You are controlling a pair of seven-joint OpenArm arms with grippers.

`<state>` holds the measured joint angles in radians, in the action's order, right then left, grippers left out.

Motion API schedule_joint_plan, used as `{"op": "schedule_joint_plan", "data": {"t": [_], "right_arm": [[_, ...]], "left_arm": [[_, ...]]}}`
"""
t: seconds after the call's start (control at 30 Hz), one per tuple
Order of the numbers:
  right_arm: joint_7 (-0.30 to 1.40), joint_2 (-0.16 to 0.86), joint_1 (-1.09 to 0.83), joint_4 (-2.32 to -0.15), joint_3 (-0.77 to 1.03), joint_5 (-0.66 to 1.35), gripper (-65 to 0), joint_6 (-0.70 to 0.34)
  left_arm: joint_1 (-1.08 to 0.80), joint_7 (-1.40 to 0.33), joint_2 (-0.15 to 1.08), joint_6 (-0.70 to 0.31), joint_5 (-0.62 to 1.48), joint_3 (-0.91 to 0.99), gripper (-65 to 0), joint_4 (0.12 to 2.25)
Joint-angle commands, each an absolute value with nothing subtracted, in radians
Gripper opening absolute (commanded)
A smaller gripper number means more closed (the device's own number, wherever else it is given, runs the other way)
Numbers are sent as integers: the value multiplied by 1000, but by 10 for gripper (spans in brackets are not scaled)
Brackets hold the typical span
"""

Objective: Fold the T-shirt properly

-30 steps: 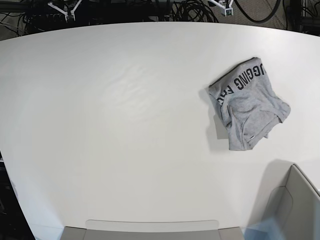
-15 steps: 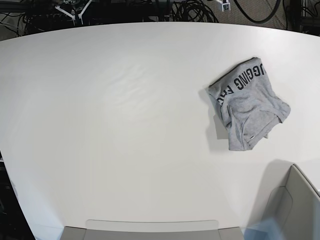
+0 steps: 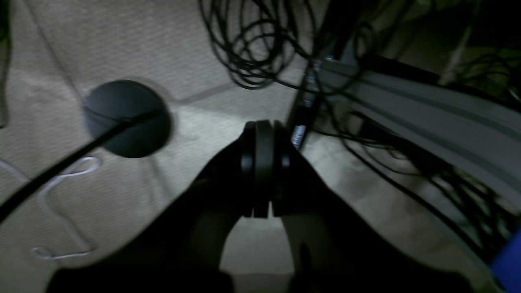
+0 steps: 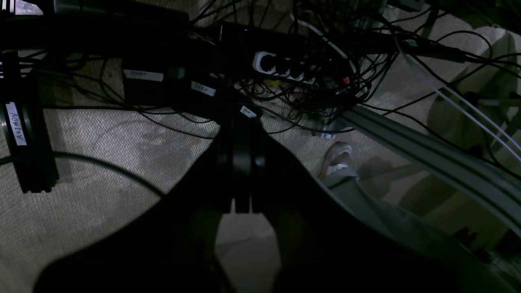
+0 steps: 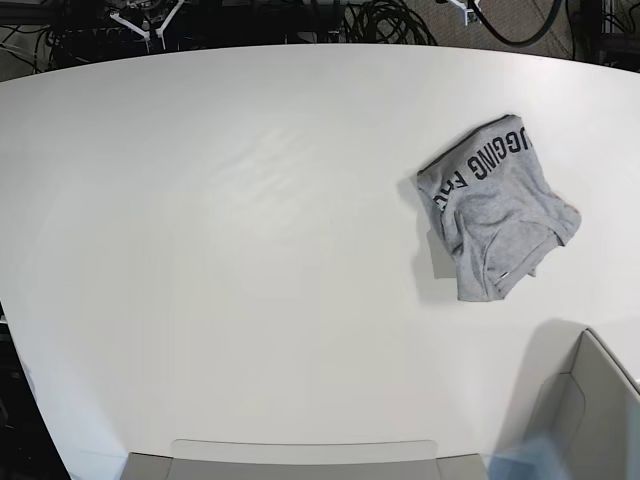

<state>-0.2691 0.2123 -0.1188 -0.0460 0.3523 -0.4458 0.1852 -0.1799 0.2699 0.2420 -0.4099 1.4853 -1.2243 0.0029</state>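
Observation:
The T-shirt lies crumpled in a loose bundle on the right side of the white table, grey, with black lettering showing along its upper left edge. Neither arm is over the table. My left gripper is shut with nothing in it and hangs above the carpeted floor and cables beyond the far edge. My right gripper is likewise shut and empty over a tangle of cables. In the base view only white gripper parts peek in at the top edge, the right gripper and the left gripper.
A grey box stands at the lower right corner and a flat grey tray edge runs along the bottom. Behind the table lie cables, a black round disc, a power strip and a shoe.
The white gripper parts at the top edge of the base view have shifted to the right. The T-shirt has not moved.

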Motion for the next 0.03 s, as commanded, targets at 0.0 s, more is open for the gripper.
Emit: {"op": "schedule_joint_plan", "data": {"t": [0.0], "right_arm": [[-275, 225, -122, -48, 351, -444, -650, 196]], "left_arm": [[-188, 280, 252, -414, 1484, -1228, -650, 0]]}}
